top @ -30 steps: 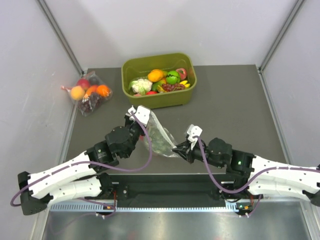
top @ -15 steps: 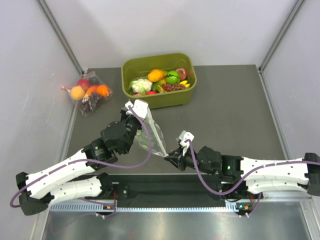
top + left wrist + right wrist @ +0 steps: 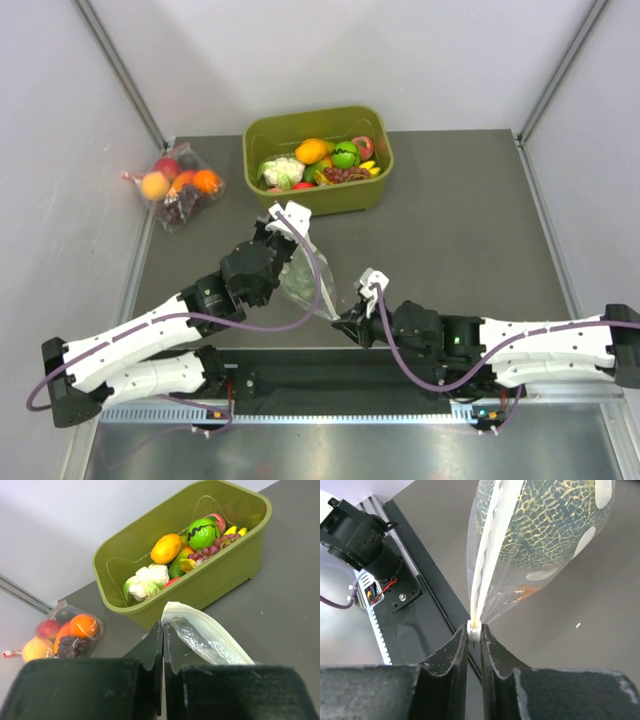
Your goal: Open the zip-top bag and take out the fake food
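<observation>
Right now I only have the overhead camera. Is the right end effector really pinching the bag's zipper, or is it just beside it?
Observer: Its wrist camera shows the right end effector shut on the small white slider at the end of the bag's zip strip.
Operator: What's inside the bag?
Observer: A dark green netted melon presses against the plastic, with an orange piece on the side nearer the slider.
Operator: Is the left one holding anything?
Observer: The left end effector is shut on the bag's corner edge, with the green tub just beyond it.
</observation>
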{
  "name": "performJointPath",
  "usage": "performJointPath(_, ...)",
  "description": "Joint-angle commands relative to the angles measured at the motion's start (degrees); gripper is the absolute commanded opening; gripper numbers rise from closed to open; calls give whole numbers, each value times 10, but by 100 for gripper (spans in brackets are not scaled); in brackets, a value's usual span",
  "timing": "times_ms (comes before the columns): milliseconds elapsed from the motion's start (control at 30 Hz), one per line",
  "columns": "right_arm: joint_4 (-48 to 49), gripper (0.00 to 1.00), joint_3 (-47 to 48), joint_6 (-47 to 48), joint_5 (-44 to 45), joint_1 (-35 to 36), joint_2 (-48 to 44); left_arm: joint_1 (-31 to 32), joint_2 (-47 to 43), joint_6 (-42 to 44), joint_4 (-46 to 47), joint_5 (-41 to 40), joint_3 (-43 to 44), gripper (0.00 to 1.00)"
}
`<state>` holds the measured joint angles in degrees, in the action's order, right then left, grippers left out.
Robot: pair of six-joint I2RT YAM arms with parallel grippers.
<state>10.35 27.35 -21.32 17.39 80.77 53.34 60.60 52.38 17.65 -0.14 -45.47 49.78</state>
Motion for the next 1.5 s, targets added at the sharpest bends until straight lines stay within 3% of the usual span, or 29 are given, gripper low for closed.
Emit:
performJointPath(0,-45,0,-16,-28,-10,15,-10,-21,-13,-10,64,-4,1,0)
performJointPath(133,-57,2,-28,-44,-20,15,-22,-28,-13,-14,60,24,-6,0)
performJointPath(233,-92,33,0,-27,-10,14,-26,-28,-21,-15,61,85,-21,0)
performJointPath(267,-128,51,28,-10,6,14,-29,-28,-26,-20,63,100,-29,0)
performJointPath(367,-165,62,80,23,60,14,-41,-28,-42,-21,67,177,-54,0)
performJointPath(467,-177,67,110,55,112,6,-71,-28,-63,-17,82,258,-81,0)
performJointPath(600,-174,67,123,86,124,-43,-114,-28,-81,-21,88,313,-95,0)
performJointPath(833,-134,63,110,111,41,-167,-127,-28,-59,-24,73,344,-82,0)
performJointPath(1467,-22,56,48,73,-73,-178,-40,-29,-43,-25,75,352,-79,0)
